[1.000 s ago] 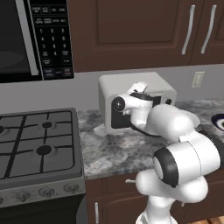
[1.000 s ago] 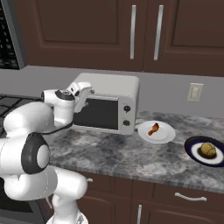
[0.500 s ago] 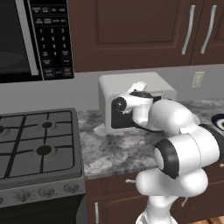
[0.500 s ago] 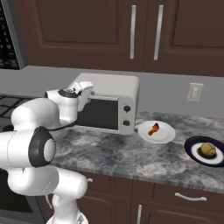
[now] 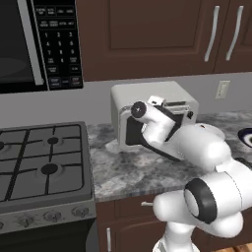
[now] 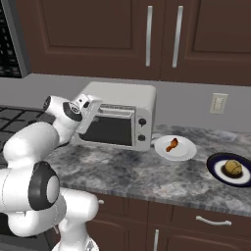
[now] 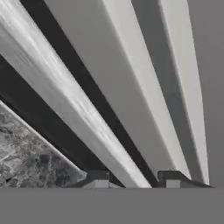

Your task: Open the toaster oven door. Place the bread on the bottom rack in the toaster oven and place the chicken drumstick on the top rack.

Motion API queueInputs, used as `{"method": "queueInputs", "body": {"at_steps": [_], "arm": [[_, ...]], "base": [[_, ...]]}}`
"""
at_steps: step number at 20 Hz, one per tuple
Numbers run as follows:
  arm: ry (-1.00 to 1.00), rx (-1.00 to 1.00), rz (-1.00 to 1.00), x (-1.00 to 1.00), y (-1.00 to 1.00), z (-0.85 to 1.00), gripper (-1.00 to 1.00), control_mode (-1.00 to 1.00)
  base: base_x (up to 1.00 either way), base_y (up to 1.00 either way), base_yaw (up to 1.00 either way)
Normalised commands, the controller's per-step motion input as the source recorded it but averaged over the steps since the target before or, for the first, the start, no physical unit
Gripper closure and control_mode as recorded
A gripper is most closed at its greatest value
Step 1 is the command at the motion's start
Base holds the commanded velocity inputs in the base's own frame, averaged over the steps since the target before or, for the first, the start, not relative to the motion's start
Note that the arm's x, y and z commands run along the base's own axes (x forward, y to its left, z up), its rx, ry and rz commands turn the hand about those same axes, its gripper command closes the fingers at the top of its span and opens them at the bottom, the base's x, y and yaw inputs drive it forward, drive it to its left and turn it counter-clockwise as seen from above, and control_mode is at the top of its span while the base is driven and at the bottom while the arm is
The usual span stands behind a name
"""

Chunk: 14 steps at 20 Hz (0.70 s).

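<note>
Up at the front of the toaster oven, the arm reached forward from the base with its wrist bent toward the top edge of the toaster oven door. The tool sat at the white bar handle, its two dark fingertips standing on either side of the bar with little gap, closed on the handle as far as the hand view showed. The door leaned slightly out from the top. From the left base view the arm's forearm covered most of the door and the tool itself was hard to make out. The racks behind the dark glass could not be told apart. The chicken drumstick lay on a white plate on the surface, just right of the oven. Farther right, the bread rested on a dark plate.
</note>
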Motion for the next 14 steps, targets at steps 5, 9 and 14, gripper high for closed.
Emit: {"method": "queueInputs", "body": {"at_steps": [5,9,14], "arm": [[0.56,0.00,0.00,-1.00,0.00,-0.33,1.00,-1.00],[0.48,0.00,0.01,-0.92,0.01,-0.97,-1.00,-1.00],[0.04,0.02,0.00,-0.03,0.08,0.75,-1.00,-1.00]], "base": [[0.00,0.00,0.00],[0.00,0.00,0.00],[0.00,0.00,0.00]]}}
